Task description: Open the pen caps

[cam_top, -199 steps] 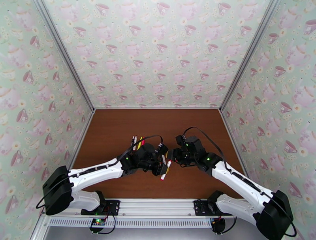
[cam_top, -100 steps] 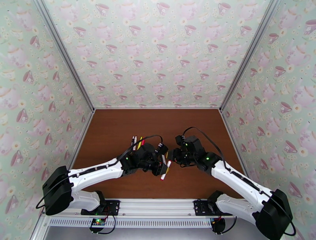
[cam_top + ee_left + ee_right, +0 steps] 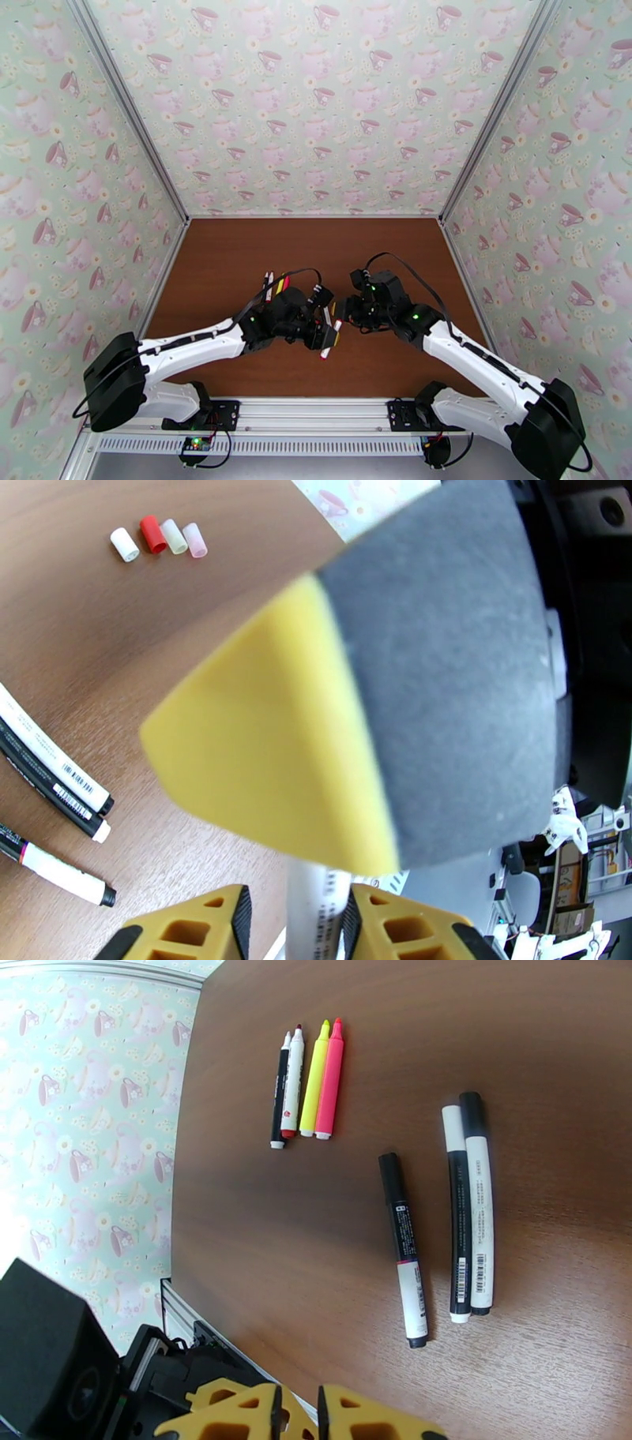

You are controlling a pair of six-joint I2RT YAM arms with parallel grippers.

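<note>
On the brown table point(image 3: 237, 253) the left arm point(image 3: 189, 347) and right arm point(image 3: 466, 355) meet near the front middle, with one pen point(image 3: 316, 906) up off the table between them. The left jaws stand narrow around its white barrel with a sliver of gap on one side, so I cannot tell whether they clamp it. The right jaws are slightly open near its upper end, though whether on the cap is unclear. A blurred yellow-and-grey block point(image 3: 355, 701) sits close against the left wrist lens and hides that end. Three capped pens point(image 3: 403, 1248) lie apart from four bared ones point(image 3: 308, 1086) in a neat row, and four loose caps point(image 3: 158, 538) lie side by side. Such pens are probably light, stiff and slick: hold mid-barrel, pinch the cap squarely and pull straight along the axis, or the cap may slip.
</note>
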